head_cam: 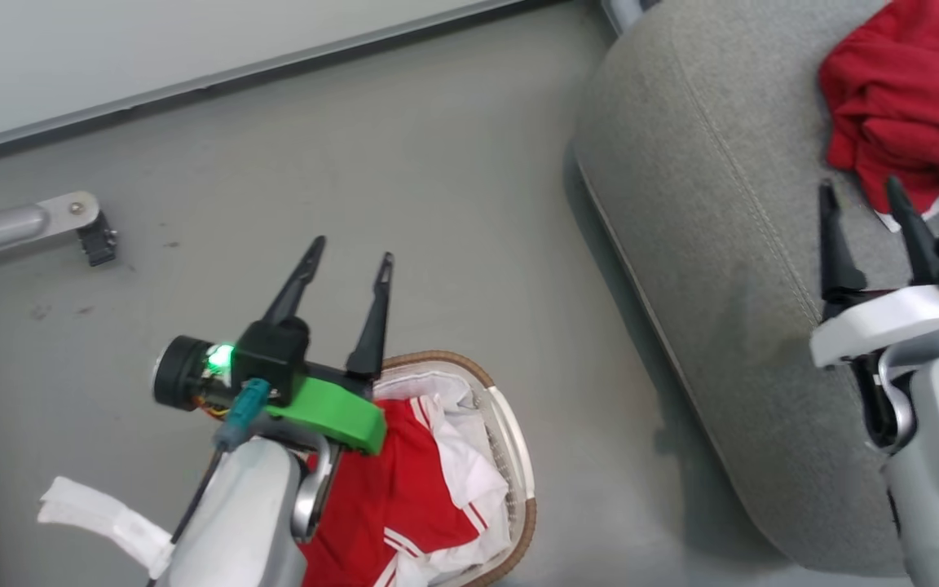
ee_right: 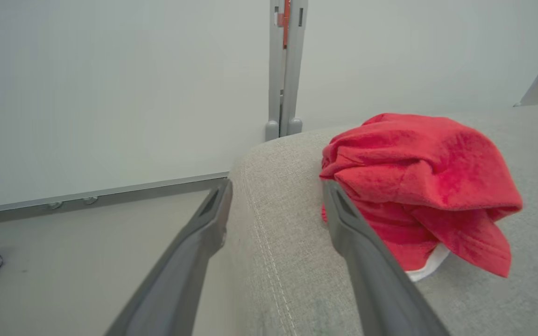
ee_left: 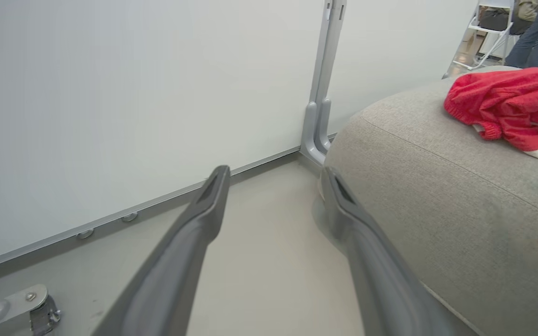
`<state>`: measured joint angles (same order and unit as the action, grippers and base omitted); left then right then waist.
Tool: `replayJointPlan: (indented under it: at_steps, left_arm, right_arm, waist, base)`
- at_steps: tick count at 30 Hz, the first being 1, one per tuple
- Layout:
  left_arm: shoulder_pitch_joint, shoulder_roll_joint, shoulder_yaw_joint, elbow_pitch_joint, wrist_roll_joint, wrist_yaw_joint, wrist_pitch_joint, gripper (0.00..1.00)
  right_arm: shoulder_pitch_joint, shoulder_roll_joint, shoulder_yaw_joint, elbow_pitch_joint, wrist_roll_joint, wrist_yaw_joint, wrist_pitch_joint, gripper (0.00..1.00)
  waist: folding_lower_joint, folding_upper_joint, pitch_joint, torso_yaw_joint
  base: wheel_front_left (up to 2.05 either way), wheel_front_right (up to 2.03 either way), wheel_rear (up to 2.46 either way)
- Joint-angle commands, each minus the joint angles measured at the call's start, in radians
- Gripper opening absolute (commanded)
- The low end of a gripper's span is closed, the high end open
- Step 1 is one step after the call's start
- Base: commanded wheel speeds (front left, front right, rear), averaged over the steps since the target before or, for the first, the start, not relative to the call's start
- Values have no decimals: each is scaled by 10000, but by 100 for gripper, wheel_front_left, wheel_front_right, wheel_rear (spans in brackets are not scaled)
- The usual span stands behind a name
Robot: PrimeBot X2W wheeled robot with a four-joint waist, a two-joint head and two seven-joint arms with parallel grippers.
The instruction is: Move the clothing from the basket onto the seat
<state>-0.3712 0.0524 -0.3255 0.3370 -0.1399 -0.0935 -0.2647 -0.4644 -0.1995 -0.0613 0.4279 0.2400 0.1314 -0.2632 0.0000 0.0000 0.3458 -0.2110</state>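
Observation:
One bunched red garment [head_cam: 910, 98] with a white edge lies loose on the grey seat [head_cam: 706, 269]; it also shows in the wrist views [ee_left: 507, 105] [ee_right: 418, 186]. My right gripper [head_cam: 861, 191] hovers open just in front of it, nothing between the fingers [ee_right: 367, 252]. More red-and-white clothing [head_cam: 404, 497] fills the white basket [head_cam: 518, 456] on the floor at lower centre. My left gripper [head_cam: 353, 249] stands open above the basket's far rim, pointing at the floor and wall, empty [ee_left: 273, 175].
A white wall panel [head_cam: 152, 49] with a grey base rail runs along the back. A metal leg with a caster [head_cam: 86, 232] rests on the floor at left. A grey post [ee_left: 320, 93] stands by the seat's corner. A person's legs [ee_left: 537, 32] are far behind.

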Motion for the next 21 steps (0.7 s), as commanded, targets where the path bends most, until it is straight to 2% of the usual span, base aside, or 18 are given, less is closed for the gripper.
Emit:
replayJointPlan:
  at_steps: [1,10,21]
  left_arm:
    - [213,88,233,47,38,94,5,100]
    - [572,103,1971,108,66,494,4,100]
    - [1497,50,3461,387,209,382,4,100]
  right_arm:
    - [-28,39,169,-157,15,-14,-22,100]
    - [-87,451,945,-579,19,-14,-22,100]
    - [915,735,1007,-410,-235,-14,-22,100]
  waist:
    - [0,0,-314,419]
    - [0,0,-725,1256]
    - [0,0,-1572,1987]
  base:
    - [0,0,0]
    - [0,0,0]
    - [0,0,0]
